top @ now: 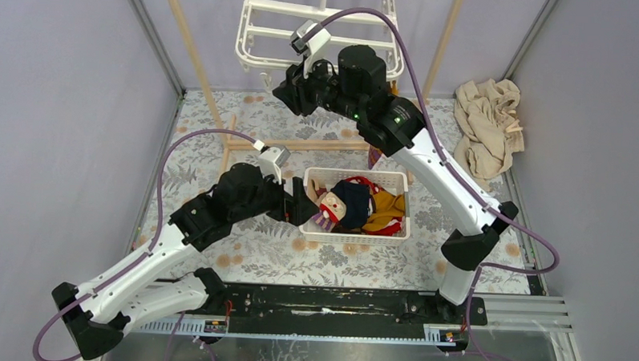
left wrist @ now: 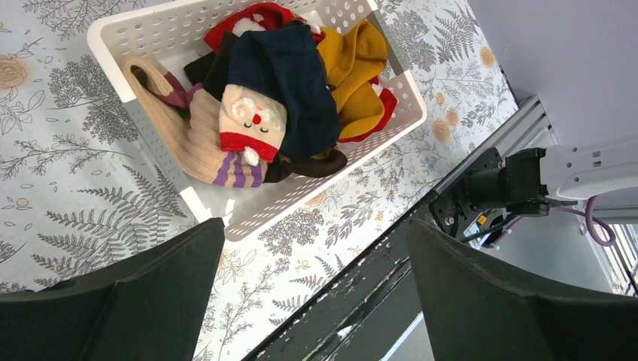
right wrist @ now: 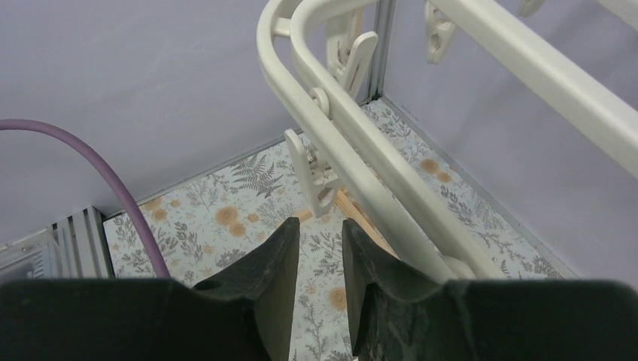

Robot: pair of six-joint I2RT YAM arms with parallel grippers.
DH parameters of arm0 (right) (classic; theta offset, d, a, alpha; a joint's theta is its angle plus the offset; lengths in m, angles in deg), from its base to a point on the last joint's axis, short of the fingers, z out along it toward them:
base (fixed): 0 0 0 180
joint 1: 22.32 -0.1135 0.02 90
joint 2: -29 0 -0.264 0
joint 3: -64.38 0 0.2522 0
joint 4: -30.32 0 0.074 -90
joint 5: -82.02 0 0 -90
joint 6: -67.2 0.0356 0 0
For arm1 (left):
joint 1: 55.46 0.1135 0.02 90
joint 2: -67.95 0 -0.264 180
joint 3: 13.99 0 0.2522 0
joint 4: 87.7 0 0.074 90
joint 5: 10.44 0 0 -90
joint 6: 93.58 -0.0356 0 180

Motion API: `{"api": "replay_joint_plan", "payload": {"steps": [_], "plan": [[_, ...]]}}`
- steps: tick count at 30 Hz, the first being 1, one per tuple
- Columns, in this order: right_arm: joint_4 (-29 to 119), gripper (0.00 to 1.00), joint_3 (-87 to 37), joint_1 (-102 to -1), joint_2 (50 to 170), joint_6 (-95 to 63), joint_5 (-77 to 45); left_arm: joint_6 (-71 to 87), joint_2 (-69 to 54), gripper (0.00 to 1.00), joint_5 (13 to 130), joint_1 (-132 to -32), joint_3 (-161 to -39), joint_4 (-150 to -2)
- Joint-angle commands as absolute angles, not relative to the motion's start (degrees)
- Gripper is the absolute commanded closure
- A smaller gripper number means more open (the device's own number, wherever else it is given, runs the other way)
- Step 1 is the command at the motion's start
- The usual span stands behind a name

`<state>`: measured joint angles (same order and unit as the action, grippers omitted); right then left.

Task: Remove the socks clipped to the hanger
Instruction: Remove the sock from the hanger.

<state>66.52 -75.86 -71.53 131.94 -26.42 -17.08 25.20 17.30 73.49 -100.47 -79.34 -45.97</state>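
Right hand (right wrist: pixel 320 229), narrowly parted and empty, faces a bare clip (right wrist: pixel 312 169) on the hanger (right wrist: pixel 376 162).
Your left hand (left wrist: pixel 314 233) gapes wide above the socks (left wrist: pixel 286 83) in the basket (left wrist: pixel 143 34), likely placed for dropping.

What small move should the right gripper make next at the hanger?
Probably slide the right gripper sideways along the hanger to reach a remaining sock. It holds nothing, the clip just ahead of it is bare, and a sock still hangs from the hanger, partly hidden behind the right arm; the other socks visible lie in the basket.
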Motion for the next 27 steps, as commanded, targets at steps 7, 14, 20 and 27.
{"api": "replay_joint_plan", "payload": {"steps": [7, 14, 20, 27], "plan": [[60.00, 0.62, -79.05, -71.98, 133.92, -25.64, -21.80, 25.26, 18.53, 0.02, 75.11, -100.72, -79.46, -44.79], [61.81, 0.43, -74.86, -71.97, 127.46, -23.93, -19.71, 25.20, 18.33, 0.02, 75.26, -100.72, -79.83, -44.50], [63.61, 0.36, -64.57, -71.98, 115.43, -23.07, -15.40, 25.12, 17.27, 0.01, 74.93, -100.72, -80.35, -44.84], [68.00, 0.32, -55.25, -71.85, 103.15, -23.07, -3.66, 24.89, 15.79, 0.01, 74.18, -100.72, -81.61, -45.03]]}}
